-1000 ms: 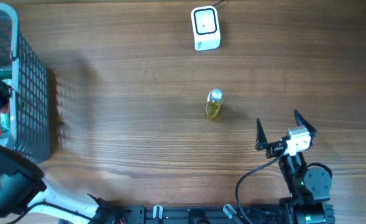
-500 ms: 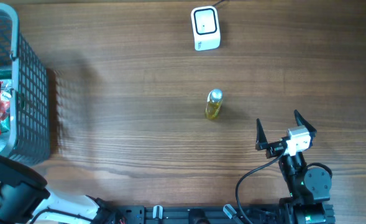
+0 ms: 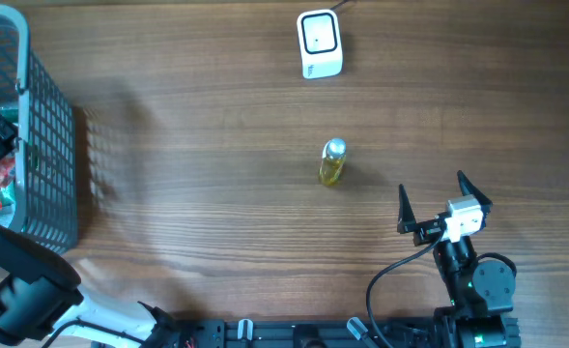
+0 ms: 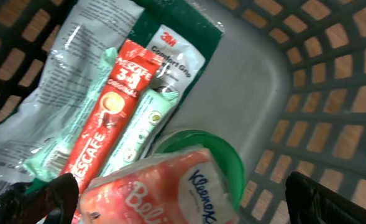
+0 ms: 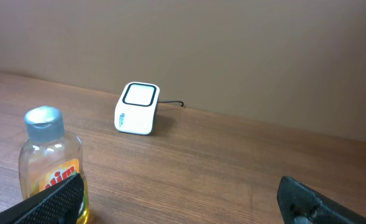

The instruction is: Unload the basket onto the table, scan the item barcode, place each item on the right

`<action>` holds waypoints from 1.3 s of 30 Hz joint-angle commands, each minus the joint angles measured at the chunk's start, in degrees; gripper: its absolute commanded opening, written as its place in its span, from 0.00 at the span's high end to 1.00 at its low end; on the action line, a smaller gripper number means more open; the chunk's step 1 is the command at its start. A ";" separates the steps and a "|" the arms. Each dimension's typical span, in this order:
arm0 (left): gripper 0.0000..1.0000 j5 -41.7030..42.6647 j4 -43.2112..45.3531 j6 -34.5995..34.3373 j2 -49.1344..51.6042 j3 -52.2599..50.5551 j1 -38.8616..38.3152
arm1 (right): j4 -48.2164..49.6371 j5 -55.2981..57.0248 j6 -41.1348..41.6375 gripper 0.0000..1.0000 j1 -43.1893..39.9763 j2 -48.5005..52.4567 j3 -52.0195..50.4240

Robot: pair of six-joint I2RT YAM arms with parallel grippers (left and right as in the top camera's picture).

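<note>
Early days on this one, I'd say. Nothing is in front of the scanner [image 3: 319, 43], which sits alone at the far edge of the table [image 3: 187, 193], and neither arm is carrying anything.

The left gripper [image 4: 186, 199] hangs with its jaws spread wide and empty inside the basket [image 3: 47, 145] at the left edge. It's right above a Kleenex pack [image 4: 164, 186], with a Nescafe sachet [image 4: 105, 118] and a 3M pack [image 4: 173, 53] lying beside that. My guess is the tissues are the next pick, but the wrist view is blurry and I can't tell whether the fingers touch the pack.

The right gripper [image 3: 431, 188] is also wide open and empty, parked near the front edge. A small yellow bottle [image 3: 332, 162] stands upright mid-table, between that gripper and the scanner. No idea from here whether it counts as scanned.

So what's left is basically everything: grab an item, carry it over, and show its barcode to the scanner.
</note>
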 commanded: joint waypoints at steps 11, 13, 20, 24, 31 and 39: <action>0.00 -4.09 -3.19 -4.90 0.61 -0.42 -0.02 | 0.17 -0.50 -0.31 0.00 -0.04 -0.50 -0.07; 0.00 -0.81 -3.37 -4.87 0.61 -0.42 -0.02 | 0.17 -0.50 -0.28 0.00 -0.04 -0.50 -0.07; 0.00 5.79 -3.13 -4.83 0.63 -0.42 -0.02 | 0.17 -0.50 -0.28 0.00 -0.04 -0.50 -0.07; 0.00 11.80 -2.12 -4.83 0.63 -0.42 -0.02 | 0.17 -0.50 -0.28 0.00 -0.04 -0.50 -0.07; 0.00 3.13 -2.89 -4.83 0.68 -0.63 -0.02 | 0.17 -0.50 -0.31 0.00 -0.04 -0.50 -0.07; 0.00 3.65 4.39 -4.85 0.70 -8.70 -0.02 | 0.17 -0.50 -0.31 0.00 -0.04 -0.50 -0.07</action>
